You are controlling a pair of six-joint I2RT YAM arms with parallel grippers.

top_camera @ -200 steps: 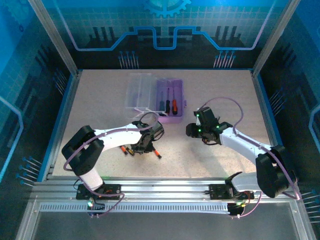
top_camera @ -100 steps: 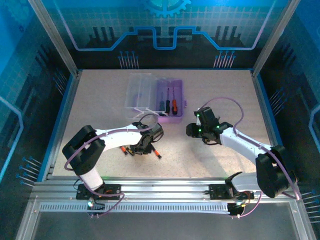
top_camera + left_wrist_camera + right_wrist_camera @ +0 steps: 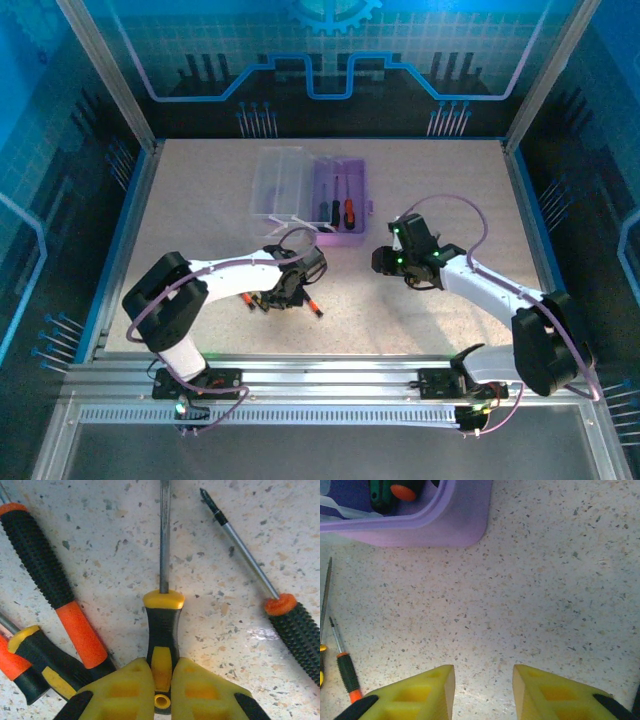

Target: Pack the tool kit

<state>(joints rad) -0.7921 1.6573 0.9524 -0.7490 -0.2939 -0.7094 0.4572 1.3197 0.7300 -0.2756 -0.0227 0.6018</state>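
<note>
— Purple case [image 3: 341, 200], where is it?
— On the table [image 3: 200, 200], at the middle rear. It is open, with its clear lid [image 3: 278, 185] folded out flat to the left, and a few screwdrivers [image 3: 338, 211] lie inside.
— And the left gripper [image 3: 162, 672]?
— Low over the table, near the case's front-left. It is clamped on the butt of a yellow-and-black screwdriver [image 3: 163, 630] that lies on the table, shaft pointing away from the fingers. Loose orange-and-black screwdrivers [image 3: 47, 580] lie just beside it on both sides.
— The right gripper [image 3: 483, 677]?
— Fingers apart, nothing between them. It hovers above bare table, just off the case's near right corner.
</note>
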